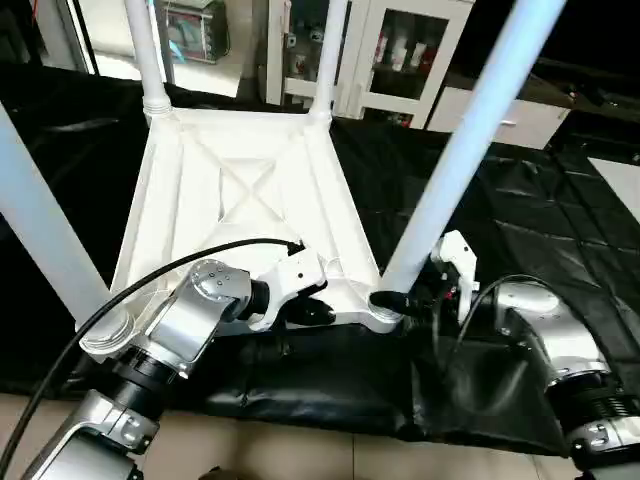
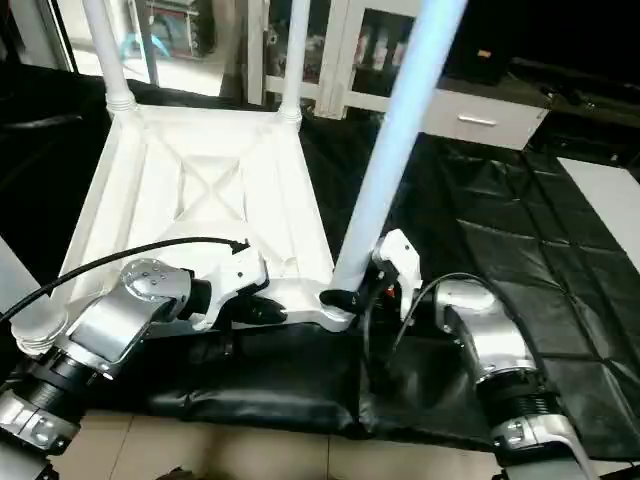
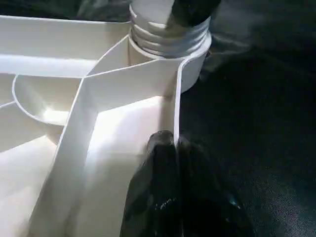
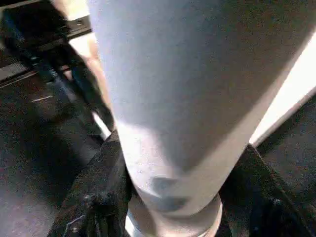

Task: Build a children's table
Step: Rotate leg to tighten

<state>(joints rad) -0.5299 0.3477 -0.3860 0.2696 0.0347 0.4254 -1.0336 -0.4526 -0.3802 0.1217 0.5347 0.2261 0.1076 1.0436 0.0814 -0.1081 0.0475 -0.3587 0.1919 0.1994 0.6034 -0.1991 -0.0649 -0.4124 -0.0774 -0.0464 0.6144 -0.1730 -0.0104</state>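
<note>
Right gripper [image 4: 173, 197] around table leg [image 1: 450, 160]

Daylight is flooding in from the far doorway [image 1: 110, 30], glaring off the white table top [image 1: 245, 190]; the near leg [image 4: 187, 98] is looming soft and shadowed.
</note>
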